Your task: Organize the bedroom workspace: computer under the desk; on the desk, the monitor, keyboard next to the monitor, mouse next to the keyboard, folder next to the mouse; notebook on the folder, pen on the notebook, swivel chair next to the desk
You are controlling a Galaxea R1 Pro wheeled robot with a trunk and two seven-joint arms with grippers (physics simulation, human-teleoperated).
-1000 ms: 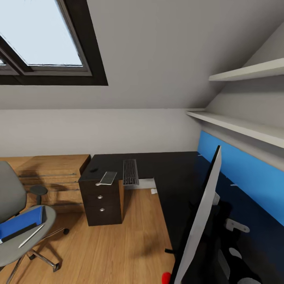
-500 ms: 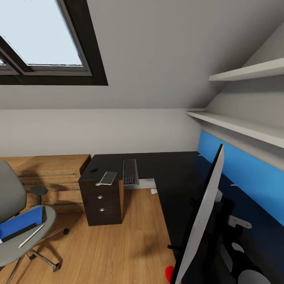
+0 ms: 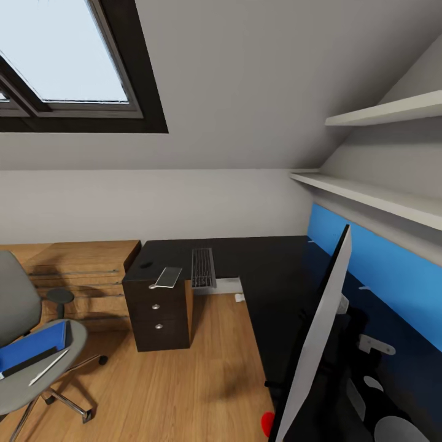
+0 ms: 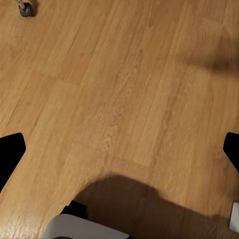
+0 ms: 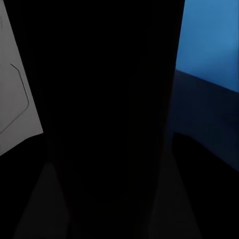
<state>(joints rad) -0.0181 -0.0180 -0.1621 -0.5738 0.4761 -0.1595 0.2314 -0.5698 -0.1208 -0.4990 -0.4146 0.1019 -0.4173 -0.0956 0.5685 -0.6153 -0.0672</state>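
Observation:
The monitor (image 3: 316,331) hangs tilted and edge-on over the right wing of the black desk (image 3: 264,270), its red light (image 3: 267,422) low down. My right arm's white links (image 3: 374,345) sit behind it. In the right wrist view its black slab (image 5: 109,99) is pressed close, and that gripper seems shut on it. The keyboard (image 3: 202,267) and mouse (image 3: 146,265) lie on the desk's far wing. At far left, the swivel chair (image 3: 18,307) carries the blue folder (image 3: 34,347), the black notebook (image 3: 29,363) and the pen (image 3: 49,366). My left gripper (image 4: 119,154) is open over bare floor.
A flat grey slab (image 3: 167,276) overhangs the desk edge above the drawer unit (image 3: 158,319). A wooden dresser (image 3: 73,270) stands behind the chair. A blue wall panel (image 3: 380,270) and two shelves (image 3: 368,196) line the right wall. A chair castor (image 4: 25,7) rests on the wooden floor (image 3: 184,380).
The monitor has shifted slightly right and away, its red light rising a little, and the white arm links behind it moved with it. The rest of the room is still.

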